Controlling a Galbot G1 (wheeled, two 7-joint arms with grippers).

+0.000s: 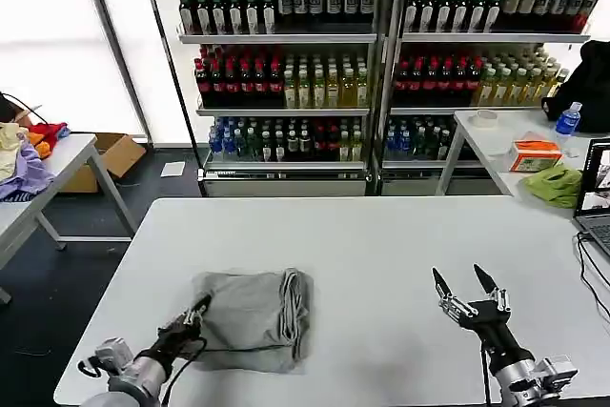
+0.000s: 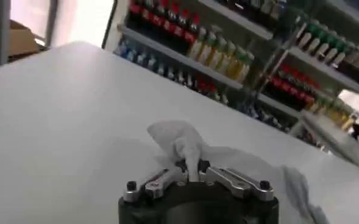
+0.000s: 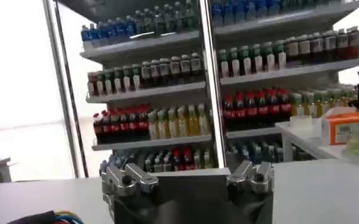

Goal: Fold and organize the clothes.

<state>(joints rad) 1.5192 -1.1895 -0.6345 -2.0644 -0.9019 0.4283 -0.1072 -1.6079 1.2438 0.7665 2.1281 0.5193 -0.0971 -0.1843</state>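
Observation:
One of the clothes, a light grey shirt (image 1: 255, 319), lies folded in a compact bundle on the white table (image 1: 381, 235), towards its front left. My left gripper (image 1: 197, 312) is at the bundle's left edge, shut on a pinch of the grey fabric. In the left wrist view the cloth (image 2: 180, 139) rises in a small peak from between the closed jaws of that gripper (image 2: 191, 167). My right gripper (image 1: 467, 283) stands open above the table's front right, fingers pointing forward, well apart from the shirt and holding nothing.
Shelves of drink bottles (image 1: 286, 64) fill the back. A side table at the left carries purple, orange and red garments (image 1: 29, 154). The right-hand table holds a lime-green cloth (image 1: 555, 183), an orange box (image 1: 534, 154) and a laptop (image 1: 596, 193).

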